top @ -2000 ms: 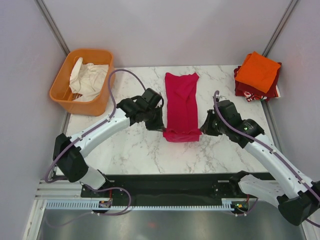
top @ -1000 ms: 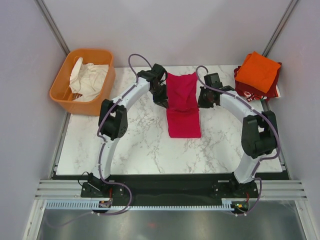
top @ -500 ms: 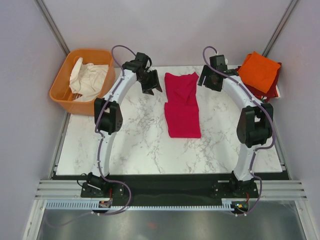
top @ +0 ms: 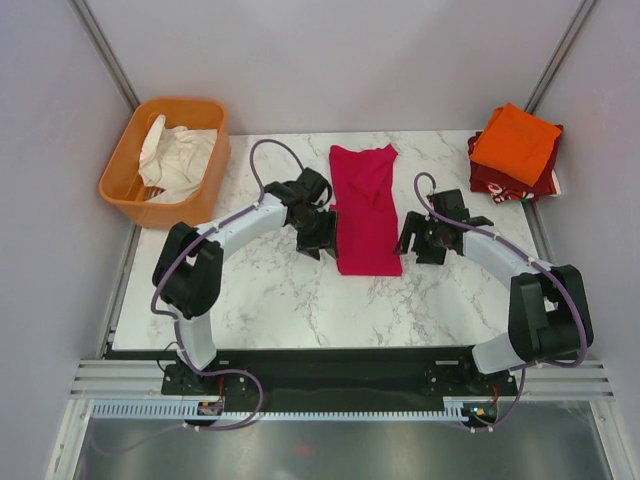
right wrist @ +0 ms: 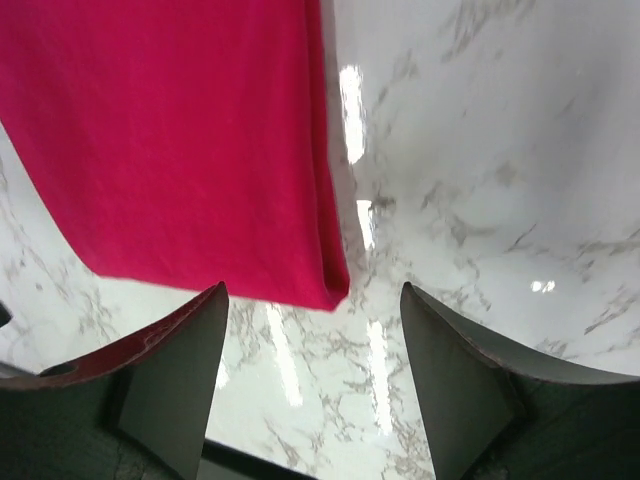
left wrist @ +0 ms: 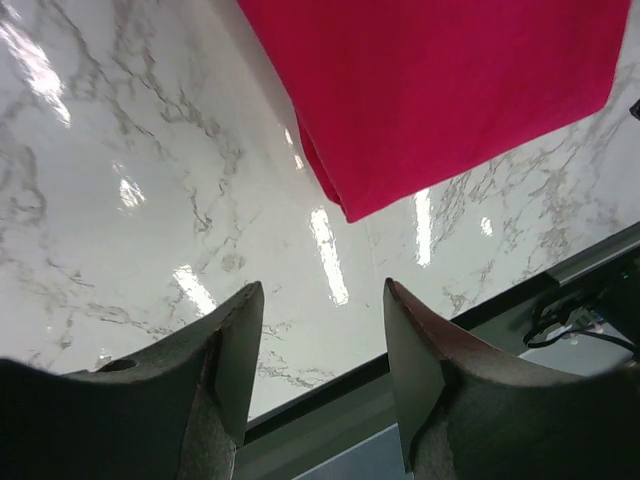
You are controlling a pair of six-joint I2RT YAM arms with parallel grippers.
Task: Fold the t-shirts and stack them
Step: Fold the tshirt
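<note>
A magenta-pink t-shirt (top: 365, 210) lies folded into a long strip in the middle of the marble table; it also shows in the left wrist view (left wrist: 450, 90) and the right wrist view (right wrist: 170, 140). My left gripper (top: 318, 240) hangs open just left of its near half, empty. My right gripper (top: 415, 245) stands open just right of its near corner, empty. A folded bright orange t-shirt (top: 515, 143) rests on a folded dark red t-shirt (top: 497, 182) at the far right corner. In the wrist views each gripper (left wrist: 322, 300) (right wrist: 312, 295) points at bare marble beside the pink shirt's fold.
A rigid orange basket (top: 124, 165) holding white cloth (top: 176, 157) sits at the far left corner, partly off the table. Grey walls enclose the table (top: 270, 300) on three sides. A black rail runs along the near edge (top: 320, 360).
Both grippers carried the shirt's near end toward the far end, opened and let it go, lifted away, and have now come back down beside the shirt's near half.
</note>
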